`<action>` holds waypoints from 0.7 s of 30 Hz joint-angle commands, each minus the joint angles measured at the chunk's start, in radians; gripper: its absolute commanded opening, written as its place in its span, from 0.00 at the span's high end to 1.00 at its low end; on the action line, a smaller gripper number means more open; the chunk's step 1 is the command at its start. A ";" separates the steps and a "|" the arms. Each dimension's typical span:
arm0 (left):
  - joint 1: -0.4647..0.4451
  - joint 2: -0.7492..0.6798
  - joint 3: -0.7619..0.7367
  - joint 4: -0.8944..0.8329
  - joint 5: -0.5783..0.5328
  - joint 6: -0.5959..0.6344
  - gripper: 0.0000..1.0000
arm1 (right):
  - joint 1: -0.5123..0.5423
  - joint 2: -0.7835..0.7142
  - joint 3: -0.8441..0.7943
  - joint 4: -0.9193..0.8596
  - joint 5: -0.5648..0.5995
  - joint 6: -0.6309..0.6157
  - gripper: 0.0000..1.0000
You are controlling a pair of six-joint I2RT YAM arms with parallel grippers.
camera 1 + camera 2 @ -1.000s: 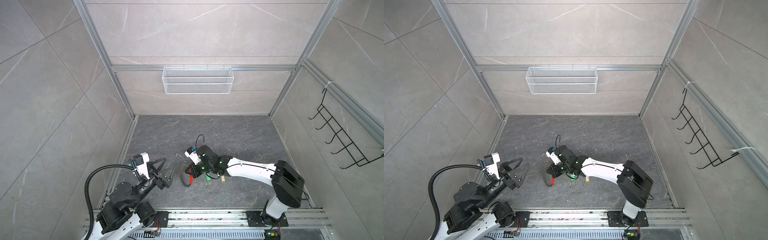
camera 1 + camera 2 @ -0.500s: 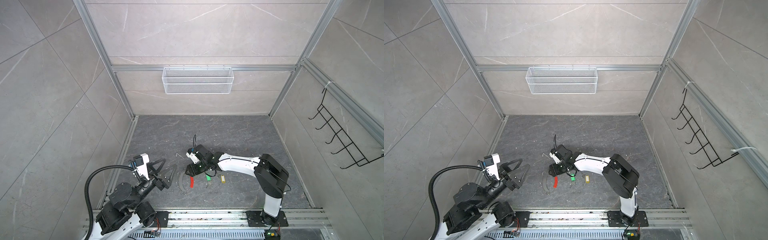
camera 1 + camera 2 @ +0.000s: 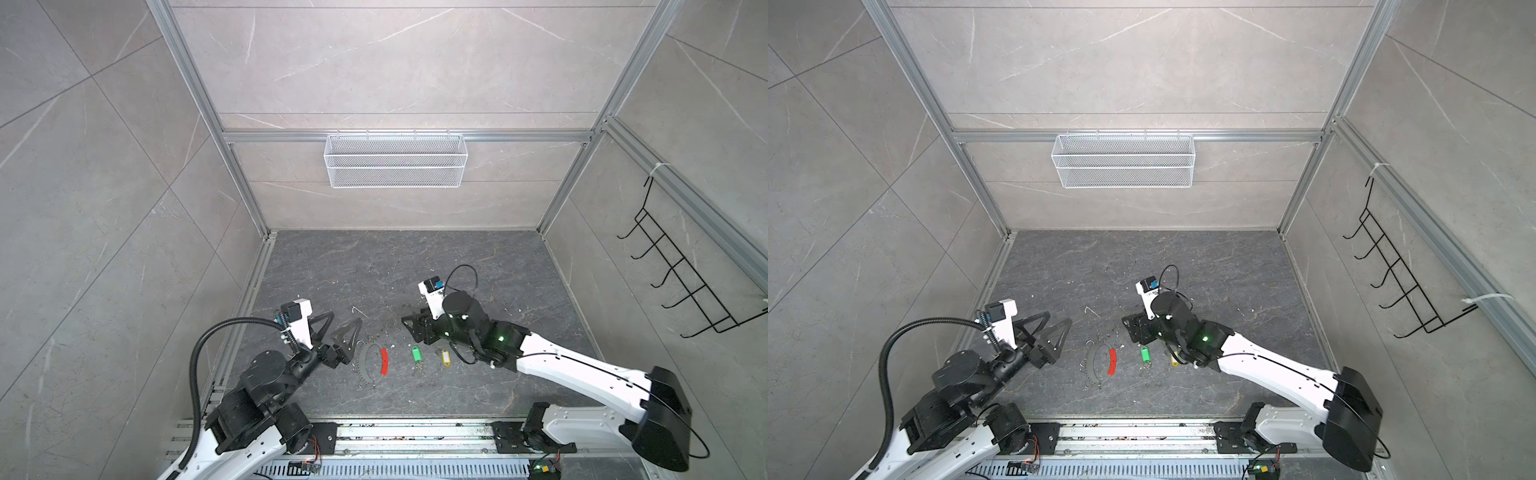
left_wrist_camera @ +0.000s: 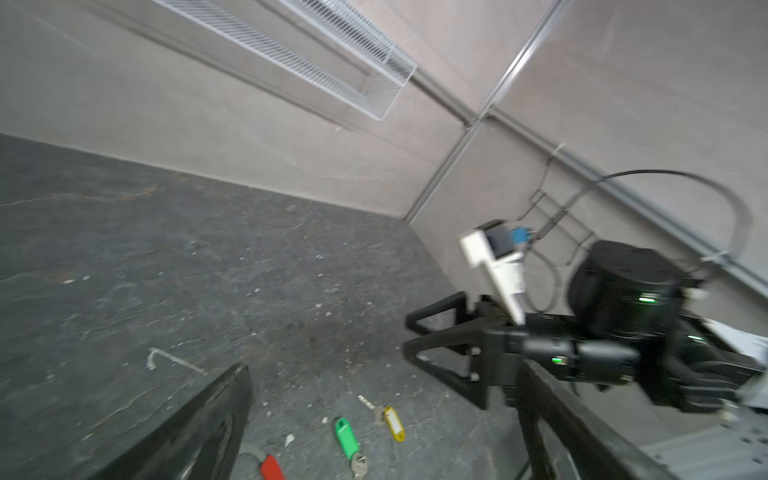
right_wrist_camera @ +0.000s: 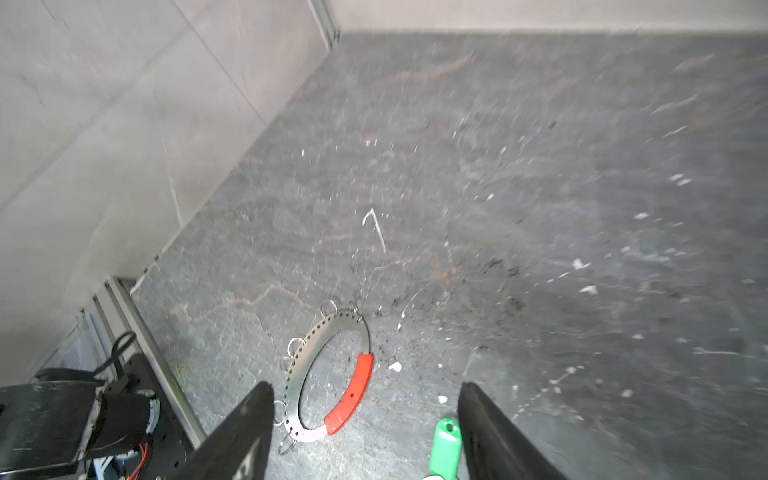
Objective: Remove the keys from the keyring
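The keyring (image 3: 362, 365) is a thin grey hoop with a red sleeve (image 3: 384, 361), lying flat on the dark floor in both top views (image 3: 1090, 368). Apart from it lie the keys: one with a green tag (image 3: 415, 354) and one with a yellow tag (image 3: 446, 358). My left gripper (image 3: 345, 316) hovers open just left of the hoop. My right gripper (image 3: 411, 318) is open and empty, raised behind the green tag. In the right wrist view the hoop (image 5: 307, 353) and the green tag (image 5: 446, 446) lie below the open fingers (image 5: 249, 424).
A white wire basket (image 3: 395, 160) hangs on the back wall. A black hook rack (image 3: 681, 286) is on the right wall. Small white chips and a bent white wire (image 3: 357, 309) litter the floor. Metal rails (image 3: 415, 432) run along the front edge.
My right gripper went from shut to open and drew back to the right, away from the red sleeve. The keyring now lies flat on the floor. The left arm moved a little to the right.
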 commanded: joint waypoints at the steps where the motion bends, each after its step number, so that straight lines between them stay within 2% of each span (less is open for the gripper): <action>1: 0.001 0.082 -0.003 0.092 -0.180 0.071 0.00 | 0.001 -0.101 -0.069 0.020 0.105 -0.023 0.29; 6: 0.007 0.197 -0.051 0.228 -0.429 0.136 0.00 | 0.001 -0.238 -0.138 0.010 0.159 -0.032 0.28; 8: 0.042 0.257 -0.056 0.258 -0.511 0.176 0.00 | 0.000 -0.273 -0.150 -0.007 0.177 -0.031 0.27; 10: 0.136 0.320 -0.037 0.240 -0.480 0.198 0.00 | 0.000 -0.296 -0.158 -0.016 0.183 -0.036 0.27; 12: 0.280 0.384 -0.013 0.205 -0.399 0.172 0.00 | 0.000 -0.318 -0.167 -0.020 0.189 -0.036 0.27; 15: 0.449 0.484 -0.019 0.238 -0.362 0.143 0.00 | 0.000 -0.344 -0.176 -0.022 0.199 -0.035 0.27; 18: 0.553 0.620 0.000 0.246 -0.384 0.179 0.00 | 0.000 -0.369 -0.181 -0.032 0.203 -0.041 0.27; 21: 0.625 0.757 0.028 0.228 -0.469 0.216 0.00 | 0.000 -0.399 -0.184 -0.055 0.219 -0.044 0.26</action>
